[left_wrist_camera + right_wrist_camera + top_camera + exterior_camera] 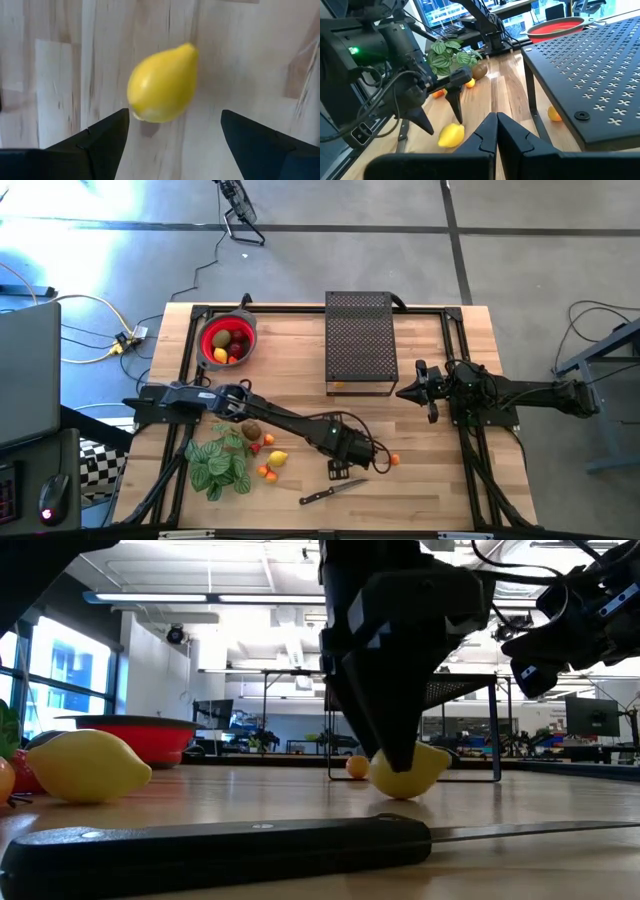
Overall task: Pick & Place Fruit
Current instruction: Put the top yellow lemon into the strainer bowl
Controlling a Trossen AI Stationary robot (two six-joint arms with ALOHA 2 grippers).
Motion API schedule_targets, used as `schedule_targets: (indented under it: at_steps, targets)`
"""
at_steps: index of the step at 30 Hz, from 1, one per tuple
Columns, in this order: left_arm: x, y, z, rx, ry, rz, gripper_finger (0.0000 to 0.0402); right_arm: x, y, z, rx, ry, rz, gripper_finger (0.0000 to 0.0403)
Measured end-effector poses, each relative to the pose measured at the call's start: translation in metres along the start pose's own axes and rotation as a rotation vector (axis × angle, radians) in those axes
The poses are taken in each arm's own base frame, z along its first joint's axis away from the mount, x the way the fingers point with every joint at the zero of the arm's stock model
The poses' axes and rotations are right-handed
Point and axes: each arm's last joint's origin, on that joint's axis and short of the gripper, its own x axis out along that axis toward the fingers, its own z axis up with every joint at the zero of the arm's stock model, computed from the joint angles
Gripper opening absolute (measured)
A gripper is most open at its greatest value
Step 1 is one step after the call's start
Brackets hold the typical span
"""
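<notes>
Lemon (pixel 162 85) is the piece we are working on now: it lies on the bare wood of the table (pixel 420 480), near the knife (pixel 335 492) and well apart from the red bowl (pixel 228 340). Our left gripper (pixel 172 135) hangs just above it, fingers spread wide, one on each side and not touching the skin. We judge this to be the approach before the grasp. The next move calls for lowering until the fingers pass the widest part of the lemon, then closing gently, because the round skin may slip out. After that comes the carry to the bowl, which already holds some fruit. Our right gripper (pixel 496 131) waits near the black mesh stand (pixel 360 345), fingers pressed together and empty.
</notes>
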Motion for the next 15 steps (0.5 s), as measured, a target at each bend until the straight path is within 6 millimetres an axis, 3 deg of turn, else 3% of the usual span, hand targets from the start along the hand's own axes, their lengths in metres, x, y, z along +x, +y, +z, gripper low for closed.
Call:
schedule_targets:
  at_steps: [15]
  targets:
    - [0.0109, -0.0011, 0.0029, 0.005, -0.063, 0.020, 0.0307, 0.0000, 0.0000, -0.0001, 0.000, 0.000, 0.000, 0.0002]
